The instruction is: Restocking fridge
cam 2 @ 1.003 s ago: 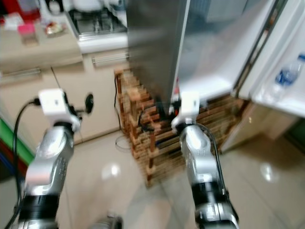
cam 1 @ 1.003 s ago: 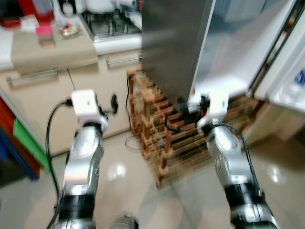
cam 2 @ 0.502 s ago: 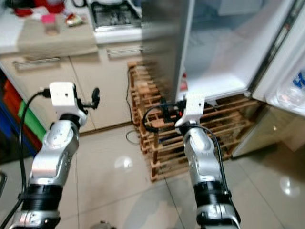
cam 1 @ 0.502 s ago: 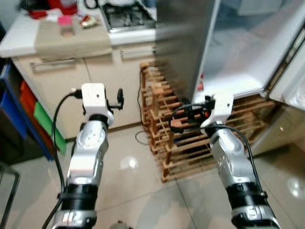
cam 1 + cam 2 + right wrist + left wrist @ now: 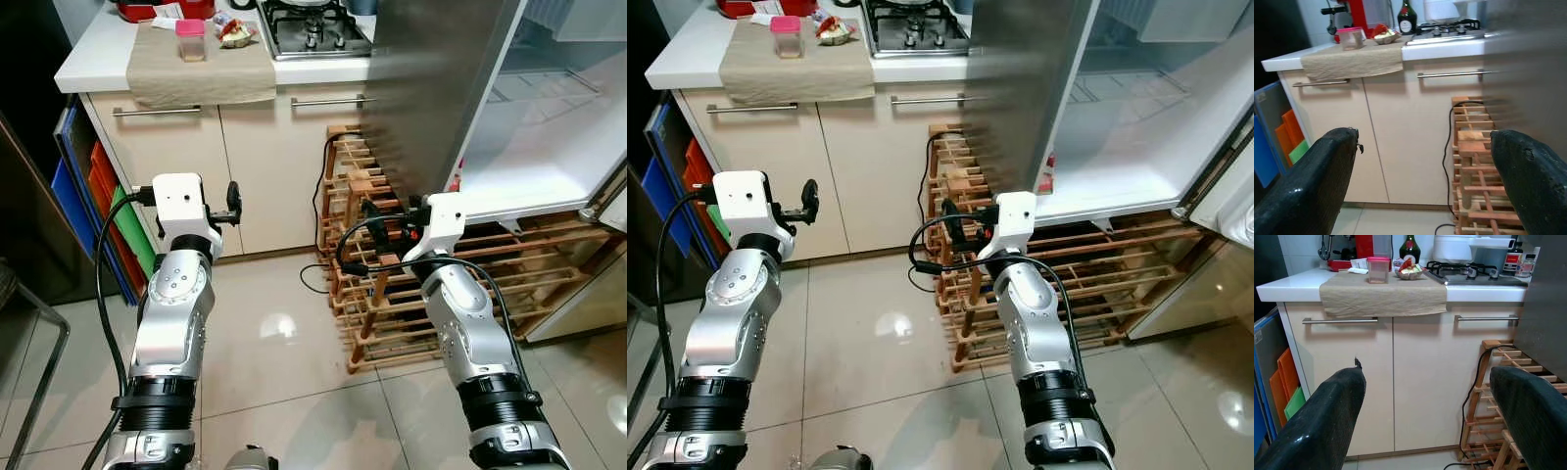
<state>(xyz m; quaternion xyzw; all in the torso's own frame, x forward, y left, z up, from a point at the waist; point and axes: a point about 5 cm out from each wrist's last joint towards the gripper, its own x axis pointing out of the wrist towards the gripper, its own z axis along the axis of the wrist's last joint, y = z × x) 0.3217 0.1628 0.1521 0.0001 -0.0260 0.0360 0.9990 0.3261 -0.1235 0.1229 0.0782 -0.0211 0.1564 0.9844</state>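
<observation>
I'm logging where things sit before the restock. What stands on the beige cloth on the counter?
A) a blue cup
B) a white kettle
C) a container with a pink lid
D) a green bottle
C: a small container with a pink lid stands on the beige cloth draped over the counter's edge, left of the gas hob.

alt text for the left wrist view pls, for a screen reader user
The left gripper, its two black fingers spread wide and holding nothing, faces a cream kitchen cabinet. A beige cloth hangs over the white countertop, with a pink-lidded container and a gas hob on top; a wooden rack stands beside the cabinet.
</observation>
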